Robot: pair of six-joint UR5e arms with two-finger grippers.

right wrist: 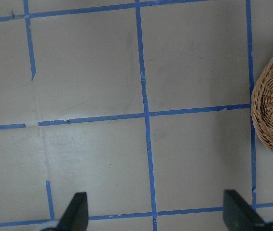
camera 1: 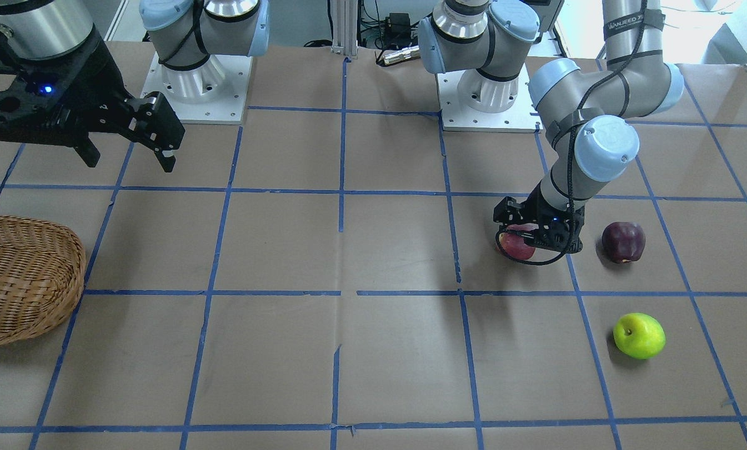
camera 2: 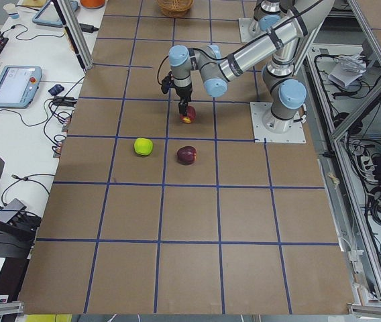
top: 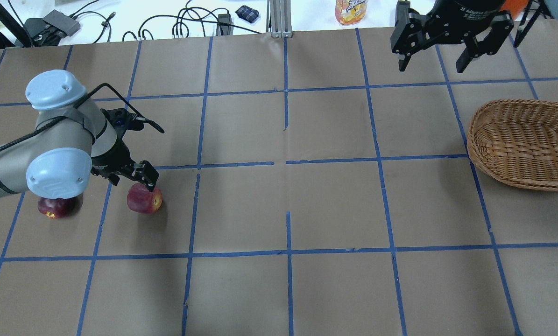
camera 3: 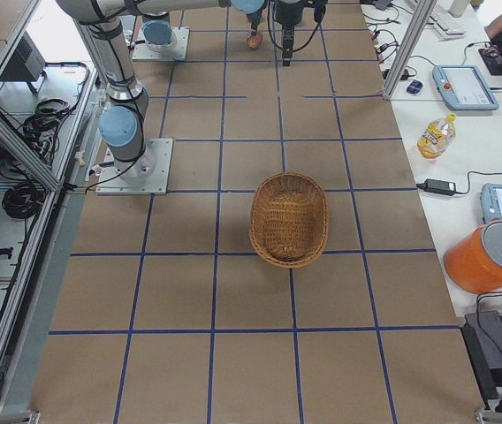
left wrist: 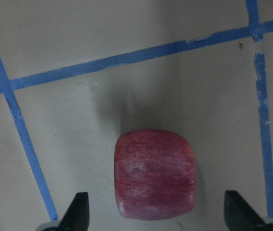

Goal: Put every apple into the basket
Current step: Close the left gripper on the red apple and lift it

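The red apple point(left wrist: 155, 180) with a yellowish patch rests on the table, also in the overhead view point(top: 143, 198). My left gripper point(top: 134, 176) is low over it and open, with a finger on each side of the apple and clear gaps between. The dark maroon apple point(camera 1: 623, 242) lies beside it, partly under my left arm in the overhead view point(top: 54, 207). The yellow-green apple point(camera 1: 639, 335) lies farther out; the overhead view does not show it. The wicker basket point(top: 521, 144) stands empty at the table's right end. My right gripper point(top: 432, 65) hangs open and empty high above the table.
Blue tape lines point(top: 286, 161) divide the brown table into squares. A juice bottle point(top: 351, 10) and cables lie past the far edge. The two arm bases point(camera 1: 195, 81) stand on white plates at the robot's side.
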